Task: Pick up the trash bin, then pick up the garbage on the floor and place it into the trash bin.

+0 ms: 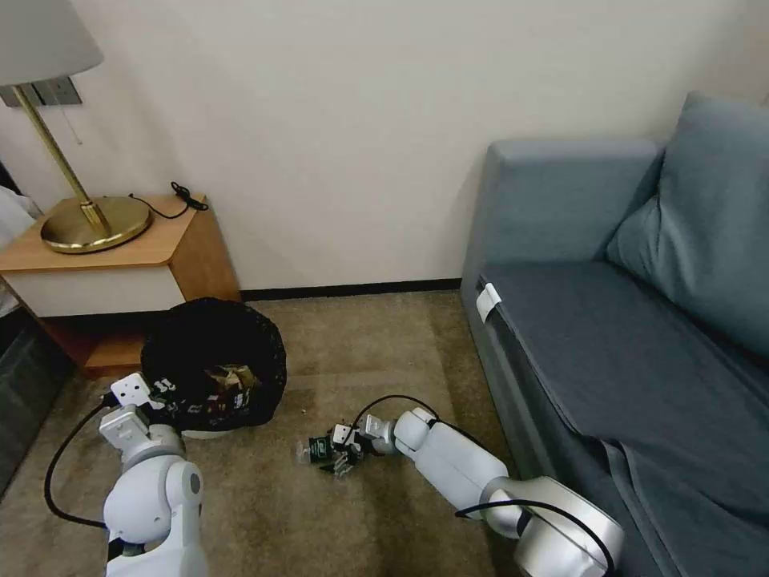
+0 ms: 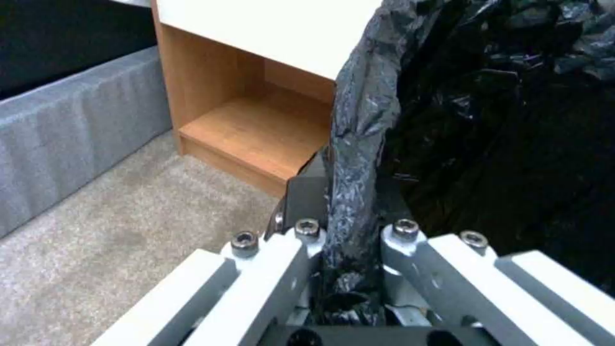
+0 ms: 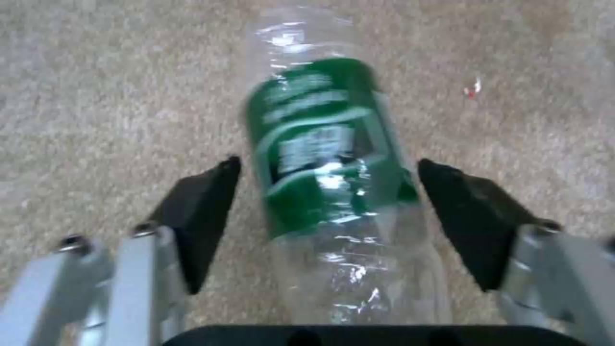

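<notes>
Sofa (image 1: 641,336): a grey-blue couch along the robot's right side, on a beige carpet (image 1: 360,353).
Nightstand (image 1: 104,264): a wooden unit at the left wall, carrying a brass lamp (image 1: 80,216).
Trash bin (image 1: 215,365): a small round bin with a crinkly black liner, just in front of the nightstand; some litter lies inside it (brownish pieces, hard to make out).
Left gripper (image 2: 349,240): at the bin's near rim, fingers closed onto the rim and its black liner.
Right gripper (image 3: 326,192): low over the carpet in the middle of the floor, between bin and sofa, fingers spread wide and holding nothing yet.
Bottle (image 3: 326,158): a clear plastic bottle with a green label, lying on its side on the carpet directly between the right gripper's two fingers.
Key relation: the bottle's long axis points straight away from the right gripper, so the fingers stand either side of its body (closing should pinch it across its width).
Nearer arm: the right one.
</notes>
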Controlling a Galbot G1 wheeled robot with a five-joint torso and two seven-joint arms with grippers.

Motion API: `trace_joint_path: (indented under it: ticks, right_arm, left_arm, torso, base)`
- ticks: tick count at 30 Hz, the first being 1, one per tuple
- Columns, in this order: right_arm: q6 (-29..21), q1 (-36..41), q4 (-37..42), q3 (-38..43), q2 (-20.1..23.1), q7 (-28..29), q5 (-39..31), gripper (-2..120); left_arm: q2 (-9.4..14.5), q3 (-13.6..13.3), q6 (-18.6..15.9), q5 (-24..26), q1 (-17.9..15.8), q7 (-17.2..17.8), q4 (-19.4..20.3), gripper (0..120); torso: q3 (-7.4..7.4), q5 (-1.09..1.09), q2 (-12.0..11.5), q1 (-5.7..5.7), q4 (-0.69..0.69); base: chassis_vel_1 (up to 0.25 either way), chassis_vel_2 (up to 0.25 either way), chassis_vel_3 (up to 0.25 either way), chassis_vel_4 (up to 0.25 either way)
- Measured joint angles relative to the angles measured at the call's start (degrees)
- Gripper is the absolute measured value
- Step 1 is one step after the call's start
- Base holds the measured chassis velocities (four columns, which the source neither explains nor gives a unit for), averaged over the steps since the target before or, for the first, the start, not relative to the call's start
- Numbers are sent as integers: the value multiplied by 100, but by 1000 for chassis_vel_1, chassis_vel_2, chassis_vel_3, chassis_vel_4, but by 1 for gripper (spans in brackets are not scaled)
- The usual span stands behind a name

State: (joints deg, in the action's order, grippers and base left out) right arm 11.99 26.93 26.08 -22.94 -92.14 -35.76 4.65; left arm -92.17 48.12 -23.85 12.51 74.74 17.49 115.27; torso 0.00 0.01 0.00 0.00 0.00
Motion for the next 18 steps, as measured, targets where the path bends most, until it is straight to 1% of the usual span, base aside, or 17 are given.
trace_joint_path:
  ticks: [2,3,4,5,6,7,8,9,11,12,14,15,17,18]
  right_arm:
    - [-4,14,24,-6,25,35,-17,58]
    - [-4,14,24,-6,25,35,-17,58]
    - [-4,20,29,-7,29,43,-20,55]
    - [-5,29,39,-8,33,59,-27,48]
    - [-5,29,39,-8,33,59,-27,48]
    - [-5,32,45,-9,34,64,-31,45]
    - [-5,36,53,-14,37,75,-34,38]
    - [-5,36,53,-14,37,75,-34,38]
    - [-5,39,60,-15,39,99,-54,27]
    - [-5,39,60,-15,39,99,-54,27]
    - [-4,42,66,-14,42,107,-63,20]
    - [-4,42,66,-14,42,107,-63,20]
    - [0,52,85,-10,48,115,-71,15]
    - [0,52,85,-10,48,115,-71,15]
  left_arm:
    - [-1,-4,0,0,-29,-1,-19,3]
    - [-1,-4,0,0,-29,-1,-19,3]
    - [-1,-4,0,0,-43,-1,-23,3]
    - [-1,-4,0,0,-56,-1,-26,3]
    - [-1,-4,0,0,-56,-1,-26,3]
    - [-1,-4,0,0,-61,-2,-27,3]
    - [-1,-4,0,1,-68,-2,-31,3]
    - [-1,-4,0,1,-68,-2,-31,3]
    - [-1,0,0,3,-72,-3,-45,3]
    - [-1,0,0,3,-72,-3,-45,3]
    - [-1,4,0,4,-77,-4,-63,3]
    - [-1,4,0,4,-77,-4,-63,3]
    - [-1,3,0,4,-80,-5,-69,3]
    - [-1,3,0,4,-80,-5,-69,3]
  torso:
    - [0,-1,0,0,0]
    - [0,-1,0,0,0]
    - [0,-1,0,0,0]
    - [0,-1,0,0,0]
    - [0,-1,0,0,0]
    - [0,-2,0,0,0]
    - [0,-2,0,0,0]
    - [0,-2,0,0,0]
    - [0,-2,0,0,0]
    - [0,-2,0,0,0]
    - [0,-2,0,0,0]
    - [0,-2,0,0,0]
    - [0,-2,0,0,0]
    - [0,-2,0,0,0]
  base:
    - [0,0,0,0]
    - [0,0,0,0]
    - [0,0,0,0]
    - [0,0,0,0]
    - [0,0,0,0]
    - [0,0,0,0]
    - [0,0,0,0]
    - [0,0,0,0]
    - [0,0,0,0]
    - [0,0,0,0]
    - [0,0,0,0]
    - [0,0,0,0]
    - [0,0,0,0]
    - [0,0,0,0]
